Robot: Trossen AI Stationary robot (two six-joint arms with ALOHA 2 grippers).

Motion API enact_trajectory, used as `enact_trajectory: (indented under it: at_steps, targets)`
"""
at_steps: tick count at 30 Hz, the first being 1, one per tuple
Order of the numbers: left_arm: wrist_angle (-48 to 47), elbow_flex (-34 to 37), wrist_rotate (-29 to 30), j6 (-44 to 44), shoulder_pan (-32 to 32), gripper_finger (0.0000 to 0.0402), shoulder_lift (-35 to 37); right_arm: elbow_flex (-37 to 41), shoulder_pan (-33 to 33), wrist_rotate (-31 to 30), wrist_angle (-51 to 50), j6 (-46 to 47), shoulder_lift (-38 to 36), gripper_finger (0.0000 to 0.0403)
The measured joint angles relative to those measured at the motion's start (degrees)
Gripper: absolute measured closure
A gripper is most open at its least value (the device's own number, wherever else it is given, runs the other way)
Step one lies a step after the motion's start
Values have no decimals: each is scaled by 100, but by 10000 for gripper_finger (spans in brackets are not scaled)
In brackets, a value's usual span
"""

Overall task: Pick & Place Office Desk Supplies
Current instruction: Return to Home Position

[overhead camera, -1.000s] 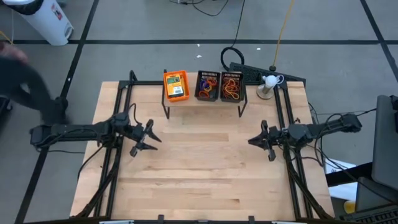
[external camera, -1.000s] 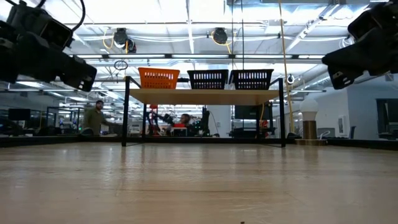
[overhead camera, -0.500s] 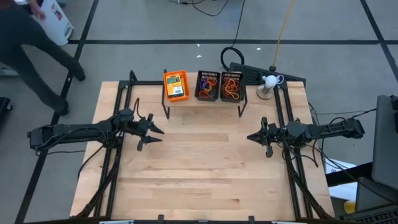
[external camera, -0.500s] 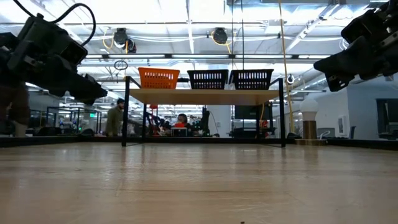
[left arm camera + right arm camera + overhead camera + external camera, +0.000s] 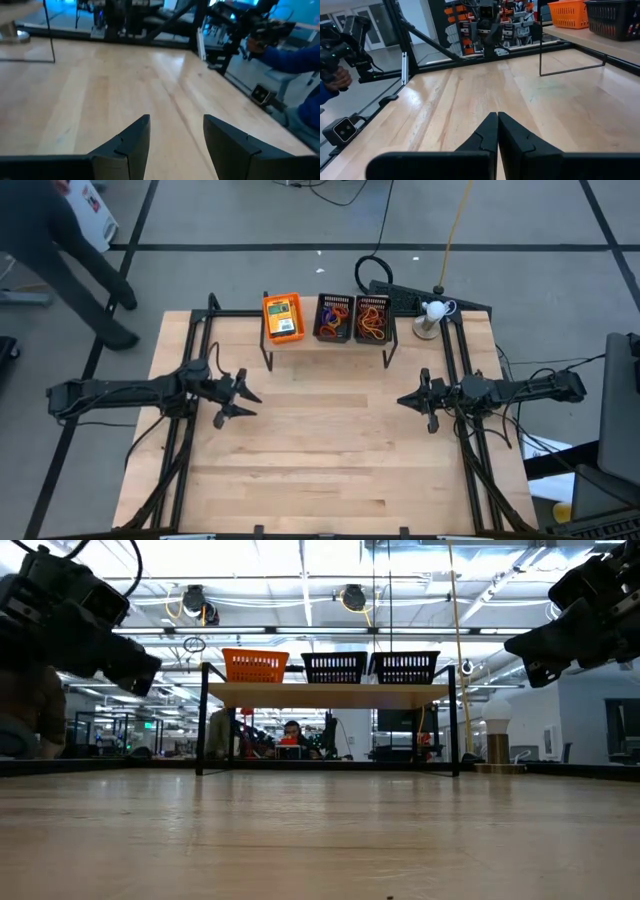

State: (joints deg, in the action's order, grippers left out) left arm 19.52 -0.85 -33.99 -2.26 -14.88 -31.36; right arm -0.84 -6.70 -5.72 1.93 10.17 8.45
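Three small trays stand in a row on the wooden shelf riser (image 5: 325,340) at the table's far edge. The orange tray (image 5: 283,317) holds a yellow-and-green crayon box. The two black mesh trays (image 5: 334,318) (image 5: 372,319) hold orange, red and purple rubber-band loops. In the low view the orange tray (image 5: 255,665) and the mesh trays (image 5: 334,667) (image 5: 403,667) sit on the riser's top. My left gripper (image 5: 238,398) (image 5: 175,135) hovers open above the table's left middle. My right gripper (image 5: 404,402) (image 5: 497,122) hovers shut above the right middle. Both are well short of the trays.
Bare wood lies between and in front of the two grippers. The riser's thin black legs (image 5: 570,70) stand on the table near the far edge. A small lamp (image 5: 430,315) stands at the far right corner. A person (image 5: 60,240) walks beyond the table's far left.
My left gripper dipped and reached a little toward the table's middle, then rose and drew back to about where it was, staying open. The person beyond the far left corner kept walking past.
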Motion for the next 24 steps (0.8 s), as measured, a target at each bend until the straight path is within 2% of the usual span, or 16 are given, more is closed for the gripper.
enact_trajectory:
  at_steps: [5, 14, 18, 24]
  targets:
    - [-175, 0, 23, -110, 92, 217, 523, 0, -2, -7, 9, -39, 0, 399]
    - [-980, -65, 463, -441, 205, 217, 1613, 0, -2, -20, 26, -39, 0, 399]
    - [-1357, -69, 1076, -602, 528, 217, 1978, 0, -2, -20, 35, -39, 0, 399]
    - [-1900, -73, 2458, -848, 1328, 217, 2232, 0, -2, -20, 38, -39, 0, 399]
